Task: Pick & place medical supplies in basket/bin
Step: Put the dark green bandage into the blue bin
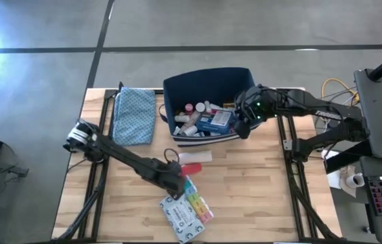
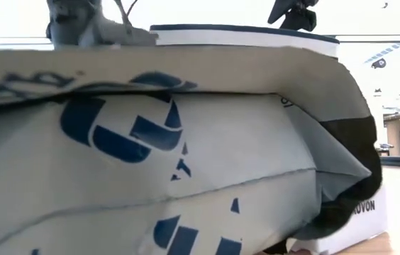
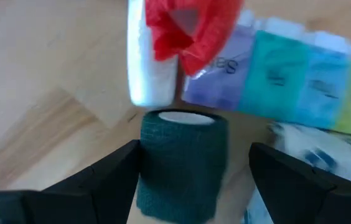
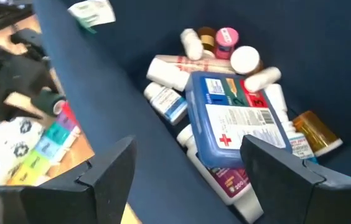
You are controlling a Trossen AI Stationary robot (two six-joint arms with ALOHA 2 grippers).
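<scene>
A dark green bandage roll [image 3: 182, 162] lies on its side on the table. My left gripper [image 3: 194, 180] is open above it, pointing steeply down, with one finger on each side of the roll. Close by lie a white tube, a red item, the multicoloured pill organiser [image 1: 198, 203] and the grey-white flat packet [image 1: 181, 218]. The navy bin [image 1: 171, 91] at the far middle holds pill bottles and the blue red-cross pouch [image 4: 231, 118]. My right gripper [image 4: 188, 168] hangs open over the bin's right side with nothing between its fingers.
A blue patterned cloth [image 1: 133, 115] lies left of the bin. In the low view the flat packet [image 2: 150, 163] fills most of the picture, with the bin's rim [image 2: 242, 30] behind it. Bare wood shows at the table's near left and right.
</scene>
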